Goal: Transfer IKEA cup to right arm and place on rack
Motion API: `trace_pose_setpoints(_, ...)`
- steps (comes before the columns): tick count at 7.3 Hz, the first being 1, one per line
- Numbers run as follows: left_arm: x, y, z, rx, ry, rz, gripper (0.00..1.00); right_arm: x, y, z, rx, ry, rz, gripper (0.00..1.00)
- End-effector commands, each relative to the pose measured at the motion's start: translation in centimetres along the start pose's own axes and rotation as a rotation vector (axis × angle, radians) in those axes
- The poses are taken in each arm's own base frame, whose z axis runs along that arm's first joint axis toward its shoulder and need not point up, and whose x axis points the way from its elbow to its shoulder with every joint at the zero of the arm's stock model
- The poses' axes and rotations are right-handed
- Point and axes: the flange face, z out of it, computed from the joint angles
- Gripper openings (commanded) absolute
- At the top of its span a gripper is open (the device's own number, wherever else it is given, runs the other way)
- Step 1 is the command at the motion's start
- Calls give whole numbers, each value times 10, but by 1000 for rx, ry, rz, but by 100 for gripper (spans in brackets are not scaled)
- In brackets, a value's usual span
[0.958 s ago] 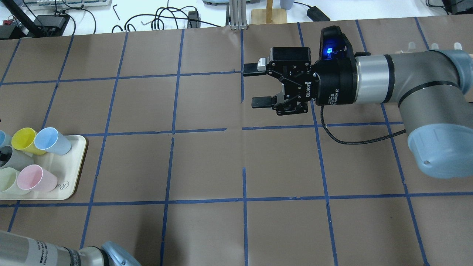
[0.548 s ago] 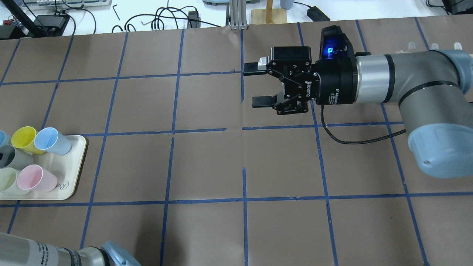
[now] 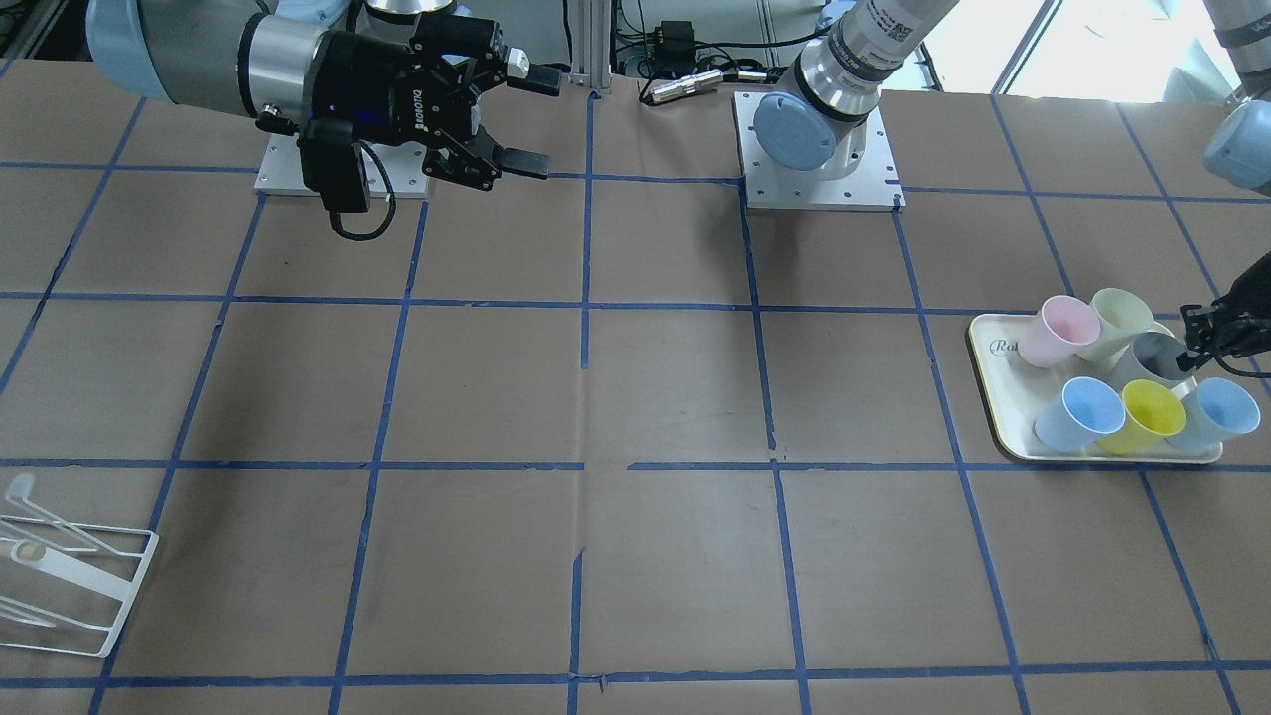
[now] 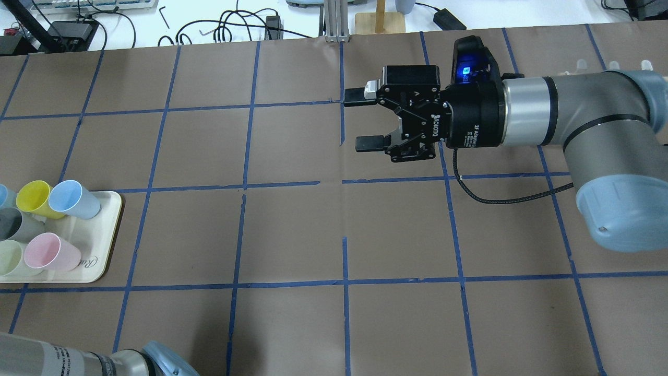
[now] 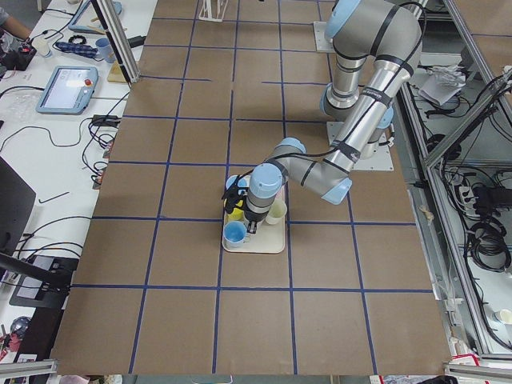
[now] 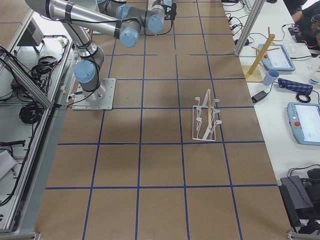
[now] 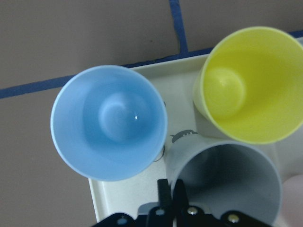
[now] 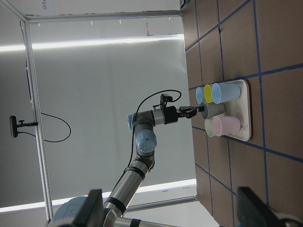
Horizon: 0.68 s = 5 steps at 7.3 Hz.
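The IKEA cup (image 3: pixel 1147 357), grey inside, stands on the cream tray (image 3: pixel 1003 392) among coloured cups. It also shows in the left wrist view (image 7: pixel 222 175) and at the overhead view's left edge (image 4: pixel 13 223). My left gripper (image 3: pixel 1190 350) is at the cup's rim. In the left wrist view the left gripper (image 7: pixel 171 187) has its fingers shut on that rim, one inside and one outside. My right gripper (image 4: pixel 357 120) is open and empty, held level above the table's middle, far from the cup. The white wire rack (image 3: pixel 70 576) stands at the table's far right end (image 6: pixel 205 120).
On the tray around the grey cup stand a yellow cup (image 3: pixel 1147 412), two blue cups (image 3: pixel 1077 407), a pink cup (image 3: pixel 1058 328) and a pale green cup (image 3: pixel 1117 313). A wooden stand (image 6: pixel 260 55) is beyond the table's back edge.
In the overhead view the dark fingertip inside the grey cup has slid out past the left edge, and the cup has shifted slightly. The right arm has not moved.
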Motion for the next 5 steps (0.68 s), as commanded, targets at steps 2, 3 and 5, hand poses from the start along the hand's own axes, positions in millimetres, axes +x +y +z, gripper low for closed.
trace_pose_setpoints(2,-30,11,-40,5,-20,42,1,1,-1,0,0,-1,-3,100)
trace_pose_setpoints(3,-35,16,-60,-11,33,31,1,1,-2,0,2,-2,-7,100)
trace_pose_setpoints(5,-22,19,-105,-30,113,21,1,-5,-2,0,6,-62,-2,100)
